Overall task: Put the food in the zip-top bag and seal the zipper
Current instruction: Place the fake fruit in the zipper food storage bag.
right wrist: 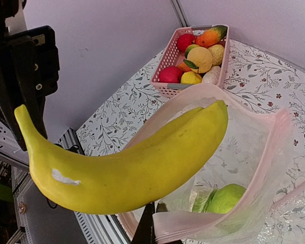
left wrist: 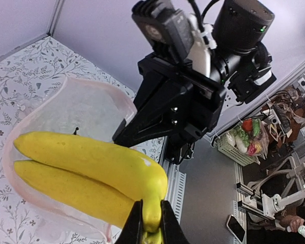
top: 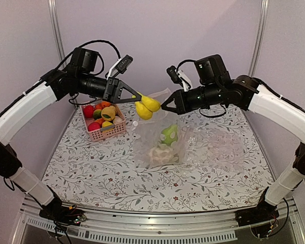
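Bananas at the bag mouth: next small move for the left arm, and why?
Probably lower the left gripper so the bananas slide tip-first into the zip-top bag, then release. It is shut on their stem, their tips sit at the open mouth, and the right gripper pinches the rim open.

A pair of yellow bananas (top: 147,105) hangs in the air just above the clear bag (top: 180,147), whose pale pink zipper (right wrist: 193,221) is raised and gapes wide open. Inside the bag lie a green pear (top: 169,133) and a whitish vegetable (top: 160,153).
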`<state>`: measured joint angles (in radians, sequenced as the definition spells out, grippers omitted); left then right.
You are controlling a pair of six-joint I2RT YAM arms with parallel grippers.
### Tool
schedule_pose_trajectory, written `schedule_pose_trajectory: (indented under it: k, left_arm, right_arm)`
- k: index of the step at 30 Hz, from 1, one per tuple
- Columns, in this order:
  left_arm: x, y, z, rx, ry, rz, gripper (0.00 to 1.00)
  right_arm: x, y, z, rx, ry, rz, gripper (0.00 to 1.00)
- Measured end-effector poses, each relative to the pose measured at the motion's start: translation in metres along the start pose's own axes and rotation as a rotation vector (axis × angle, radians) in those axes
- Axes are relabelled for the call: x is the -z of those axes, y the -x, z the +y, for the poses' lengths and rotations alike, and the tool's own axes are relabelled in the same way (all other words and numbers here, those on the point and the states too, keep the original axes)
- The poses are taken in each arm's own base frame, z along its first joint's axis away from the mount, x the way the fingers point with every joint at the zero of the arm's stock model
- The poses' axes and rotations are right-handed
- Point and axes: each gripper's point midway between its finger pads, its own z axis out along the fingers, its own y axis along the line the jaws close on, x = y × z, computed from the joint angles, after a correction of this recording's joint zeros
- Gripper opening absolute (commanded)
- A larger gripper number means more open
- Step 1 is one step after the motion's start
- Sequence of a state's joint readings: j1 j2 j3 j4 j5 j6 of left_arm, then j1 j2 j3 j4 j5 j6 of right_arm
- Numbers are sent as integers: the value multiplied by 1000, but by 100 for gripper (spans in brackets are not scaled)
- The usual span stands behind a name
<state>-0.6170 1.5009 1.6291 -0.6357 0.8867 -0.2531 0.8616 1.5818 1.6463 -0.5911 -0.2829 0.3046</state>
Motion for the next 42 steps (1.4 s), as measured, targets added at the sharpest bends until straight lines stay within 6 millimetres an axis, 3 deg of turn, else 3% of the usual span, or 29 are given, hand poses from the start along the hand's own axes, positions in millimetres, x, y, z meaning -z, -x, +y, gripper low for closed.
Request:
schedule_pose_trajectory:
  k: [5,12,20,28,38,42]
  left_arm:
    - [-15,-2,15,34,40,56,0]
    - [-39,-19,29,102,57,145,0]
    - [-60,-19,36,197,23,187,0]
    - [-65,-15,33,298,21,171,0]
    - [-62,-25,77,292,292,131,0]
    - [-52,-18,86,255,380,78,0]
  right_arm:
    - [4,18,0,63,-36,-28,0]
    - [-10,1,-14,64,-79,37,0]
    - [-14,-5,-26,57,-134,58,0]
    - [-23,-6,-36,33,-172,57,0]
    - [-28,0,-24,-38,-97,31,0]
    - [-31,-4,-14,-68,-41,45,0]
